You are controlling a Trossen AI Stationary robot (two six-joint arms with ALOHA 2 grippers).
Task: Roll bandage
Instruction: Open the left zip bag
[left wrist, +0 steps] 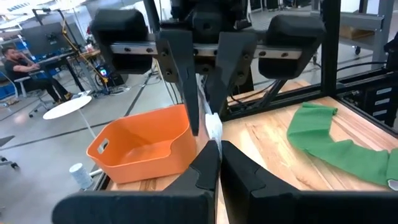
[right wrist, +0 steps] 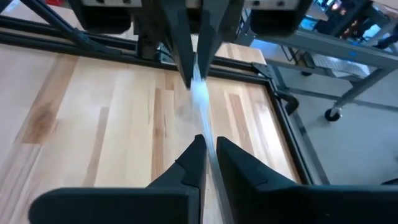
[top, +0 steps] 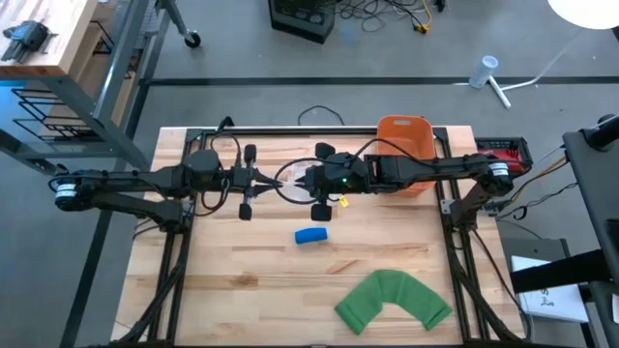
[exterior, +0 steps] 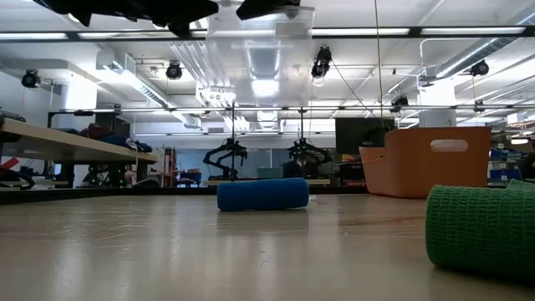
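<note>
High view showed a thin white bandage strip [top: 295, 177] stretched in the air between the two grippers, above the back half of the table [top: 232, 280]. The left gripper [top: 263, 180] had its fingers pressed together on one end of the strip, and the right gripper [top: 311, 180], facing it from the other side, was nearly closed on the other end. In the right wrist view the strip [right wrist: 202, 109] ran as a pale band from the right gripper [right wrist: 210, 149] straight to the pinched tips of the left gripper [right wrist: 193, 74]. From the left wrist the same strip [left wrist: 210, 121] rose from the left gripper [left wrist: 219, 152] to the right gripper [left wrist: 202, 115] (both pairs of fingers narrowed to a sliver around it).

A blue roll [top: 310, 235] lay on the table just in front of the strip, on its side; the low view had it [exterior: 262, 194] resting flat on the wood. A green bandage [top: 394, 300], bent into an arch, lay farther from the strip, near the table's front right edge. An orange bin [top: 404, 140] stood behind the strip, to its right, at the back edge and partly under the right arm. A person [left wrist: 18, 65] sat at a desk in the room beyond.
</note>
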